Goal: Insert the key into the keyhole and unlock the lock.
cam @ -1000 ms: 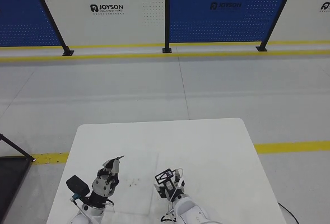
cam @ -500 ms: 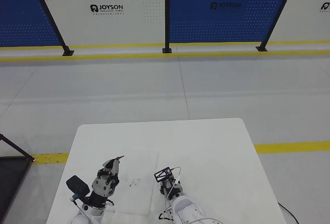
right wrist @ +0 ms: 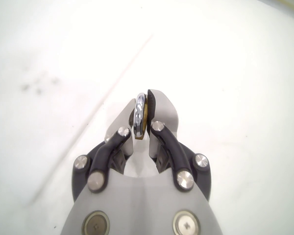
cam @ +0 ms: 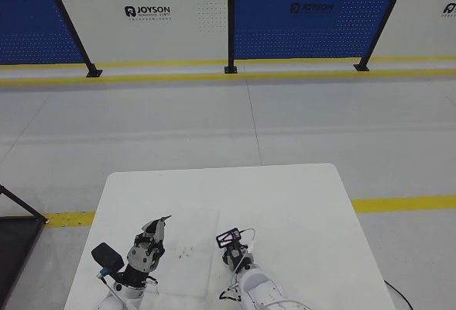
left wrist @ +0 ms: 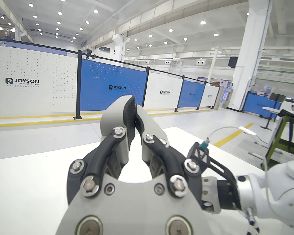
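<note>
Pinching the lock (right wrist: pixel 140 114) by its flat sides, the right claw (right wrist: pixel 142 99) was held low over the tabletop (right wrist: pixel 210 50), presumably so that the keyhole could be presented. The left claw (left wrist: pixel 134 107) was kept pressed together nearby; nothing was gripped.

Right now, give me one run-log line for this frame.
right gripper: fingers shut on brass padlock with chrome shackle, over white table | left gripper: fingers shut, over table
</note>
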Robot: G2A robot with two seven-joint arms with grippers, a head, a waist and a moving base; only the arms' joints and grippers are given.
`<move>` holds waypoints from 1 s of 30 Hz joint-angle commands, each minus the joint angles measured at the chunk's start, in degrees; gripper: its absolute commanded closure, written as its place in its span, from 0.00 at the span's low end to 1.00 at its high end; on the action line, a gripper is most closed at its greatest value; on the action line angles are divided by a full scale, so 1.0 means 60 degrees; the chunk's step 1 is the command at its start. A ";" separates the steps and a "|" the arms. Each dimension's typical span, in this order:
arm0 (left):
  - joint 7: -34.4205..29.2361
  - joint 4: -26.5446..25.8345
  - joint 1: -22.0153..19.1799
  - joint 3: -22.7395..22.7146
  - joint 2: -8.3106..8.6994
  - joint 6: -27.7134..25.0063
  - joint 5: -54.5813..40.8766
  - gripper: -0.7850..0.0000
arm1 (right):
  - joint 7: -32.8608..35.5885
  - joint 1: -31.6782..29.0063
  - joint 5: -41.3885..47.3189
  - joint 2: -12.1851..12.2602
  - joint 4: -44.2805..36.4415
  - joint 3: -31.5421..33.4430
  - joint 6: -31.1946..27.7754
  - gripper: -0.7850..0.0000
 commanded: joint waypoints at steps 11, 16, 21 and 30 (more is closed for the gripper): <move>-0.0163 0.0264 -0.0592 0.0782 -0.0068 -0.1866 -0.1385 1.00 | -0.5635 -0.0881 0.2682 0.0747 0.0276 0.2299 -0.7730 1.00; -0.0329 0.0968 -0.1249 0.1416 -0.0162 -0.2884 -0.2396 1.00 | -0.7820 -0.0519 0.2849 0.0777 0.1070 0.2233 -1.0166 1.00; -0.0465 0.1606 -0.1900 0.2154 -0.0317 -0.3369 -0.3207 1.00 | -0.9496 -0.0048 0.2689 0.0715 0.1761 0.1958 -1.1695 1.00; -0.0808 0.2191 -0.2386 0.2668 -0.0439 -0.3447 -0.3419 1.00 | -1.0512 0.0298 0.2350 0.0646 0.2243 0.1673 -1.2615 1.00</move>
